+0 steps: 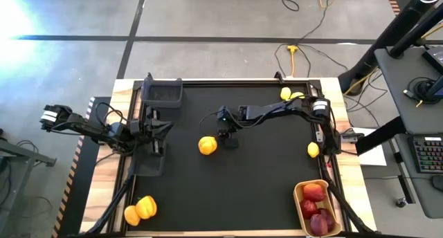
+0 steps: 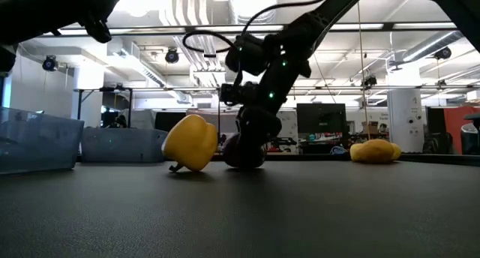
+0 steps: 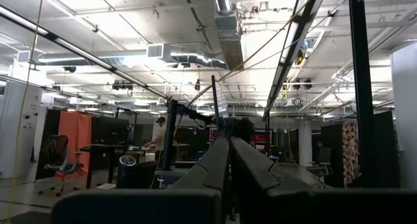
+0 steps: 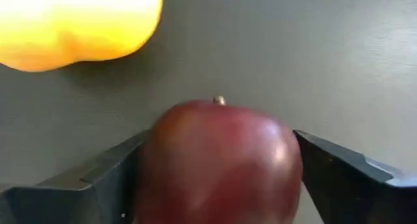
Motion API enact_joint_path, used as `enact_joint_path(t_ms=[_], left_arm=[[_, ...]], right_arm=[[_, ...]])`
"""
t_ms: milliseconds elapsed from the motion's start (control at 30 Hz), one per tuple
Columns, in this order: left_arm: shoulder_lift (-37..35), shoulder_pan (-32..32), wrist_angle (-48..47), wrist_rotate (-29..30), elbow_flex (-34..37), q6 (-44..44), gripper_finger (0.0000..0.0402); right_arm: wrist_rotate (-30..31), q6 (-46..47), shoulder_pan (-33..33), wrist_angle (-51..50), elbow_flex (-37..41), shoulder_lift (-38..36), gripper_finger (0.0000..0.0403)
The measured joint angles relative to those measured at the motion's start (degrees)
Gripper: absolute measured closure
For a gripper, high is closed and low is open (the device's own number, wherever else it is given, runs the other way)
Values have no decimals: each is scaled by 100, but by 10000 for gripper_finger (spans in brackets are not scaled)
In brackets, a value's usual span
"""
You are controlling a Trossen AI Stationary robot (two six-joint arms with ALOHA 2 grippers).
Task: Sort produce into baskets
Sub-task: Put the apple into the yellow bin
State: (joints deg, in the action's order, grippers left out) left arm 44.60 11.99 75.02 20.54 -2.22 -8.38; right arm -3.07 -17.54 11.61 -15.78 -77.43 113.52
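A dark red apple sits on the black mat at mid-table, and it also shows in the low view. My right gripper reaches down over it and is shut on it. A yellow pepper lies just left of the apple, resting on its side. The tan tray at the near right corner holds several red apples. A dark bin stands at the far left. My left gripper waits shut and empty at the table's left, pointing level. My right gripper pinches the apple between its two fingers, one on each side at its widest part. The fingers come from above, slanting down. The apple stands with its stem end away from the wrist and its underside on the mat.
Two lemons lie at the far right, one lemon lies by the right edge, and yellow peppers lie at the near left. A second grey bin lies under the left arm. Bare mat lies between the apple and the tray.
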Motion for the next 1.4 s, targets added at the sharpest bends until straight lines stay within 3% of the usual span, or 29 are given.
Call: enact_joint_path(t_ms=[233, 433, 567, 733, 833, 1033, 1200, 1400], left_arm=[[0, 0, -3, 3, 0, -9, 401], [35, 0, -6, 4, 0, -91, 401], [108, -15, -4, 10, 0, -283, 401], [158, -28, 355, 15, 0, -522, 402], [182, -37, 604, 13, 0, -695, 401], [259, -121, 925, 10, 0, -957, 401], [336, -199, 1052, 3, -2, -914, 401], [433, -199, 1154, -51, -2, -914, 401]], right_arm=[[328, 1107, -80, -1337, 0, -742, 145], [209, 3313, -748, -3666, 0, -2032, 150], [108, 5541, -1767, -5074, 28, -2858, 150], [107, 8594, -3451, -5584, 205, -3517, 148], [41, 10223, -4415, -5828, 240, -3598, 146], [-891, 12792, -5779, -5987, 249, -3382, 145], [-883, 13499, -6210, -5852, 252, -3022, 139], [-918, 12922, -6015, -6153, 328, -2671, 137]])
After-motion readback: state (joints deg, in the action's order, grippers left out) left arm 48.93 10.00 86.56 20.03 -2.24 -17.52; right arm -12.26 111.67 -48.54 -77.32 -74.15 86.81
